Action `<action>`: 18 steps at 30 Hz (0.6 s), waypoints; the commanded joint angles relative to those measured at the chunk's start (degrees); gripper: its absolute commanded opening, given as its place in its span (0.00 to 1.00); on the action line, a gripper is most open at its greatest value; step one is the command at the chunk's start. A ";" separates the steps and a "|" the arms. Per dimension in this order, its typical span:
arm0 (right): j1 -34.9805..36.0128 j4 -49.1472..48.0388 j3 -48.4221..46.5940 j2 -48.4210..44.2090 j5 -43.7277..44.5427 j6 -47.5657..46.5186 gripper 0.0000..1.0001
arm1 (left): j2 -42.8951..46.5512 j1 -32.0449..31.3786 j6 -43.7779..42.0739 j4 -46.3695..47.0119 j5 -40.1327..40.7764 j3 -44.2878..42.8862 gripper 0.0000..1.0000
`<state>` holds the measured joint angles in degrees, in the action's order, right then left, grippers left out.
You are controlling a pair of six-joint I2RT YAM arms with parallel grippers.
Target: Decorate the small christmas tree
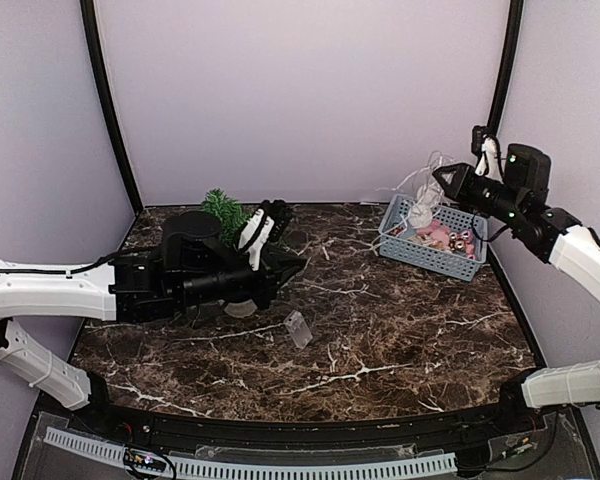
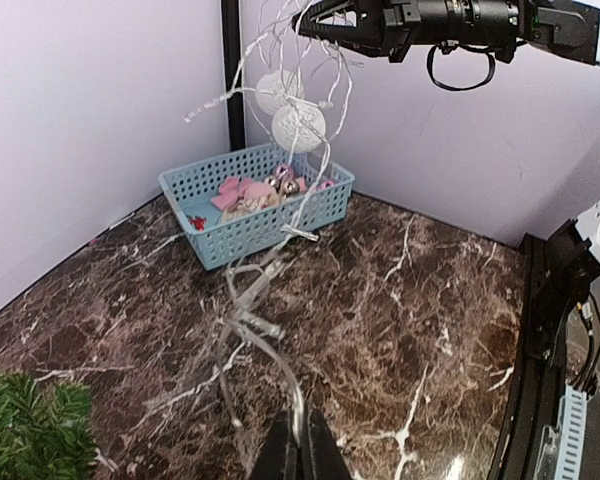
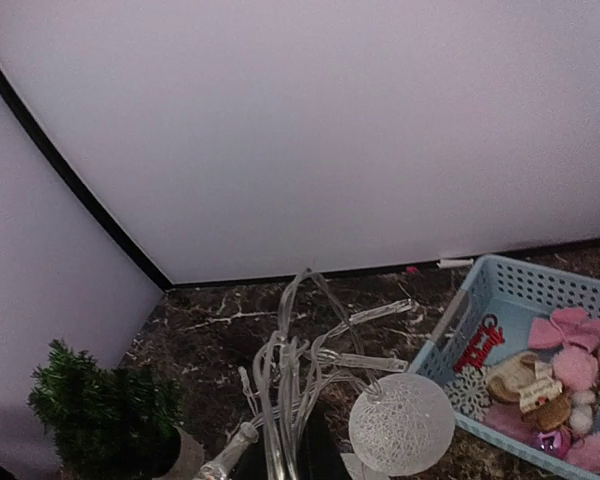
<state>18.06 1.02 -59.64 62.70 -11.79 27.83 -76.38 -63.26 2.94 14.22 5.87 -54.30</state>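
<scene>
Item: light string (image 2: 280,330), white balls on clear wire | right gripper (image 1: 442,178): pinching its bundle high over basket (image 1: 430,262), worktop's (image 1: 380,350) far right corner | left gripper (image 2: 300,445): pressed together on loose strand, worktop's left half | small christmas tree (image 1: 223,207): far left edge, bare | handling: likely carry both ends with slack and drape from the crown, without toppling it.

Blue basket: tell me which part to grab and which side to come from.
I'd pinch the near long wall of the basket at its rim, coming straight down with one tool finger inside, one outside: the wall is thin and upright, the top is open.
</scene>
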 commanded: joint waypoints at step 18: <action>1.91 -8.24 14.55 -1.07 -29.48 -6.72 0.97 | -6.98 0.97 -3.79 -34.82 -14.05 -24.25 0.00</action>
<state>18.33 3.51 -48.29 62.28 -23.00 22.52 -83.74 -63.07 -1.28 -17.32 -5.21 -74.59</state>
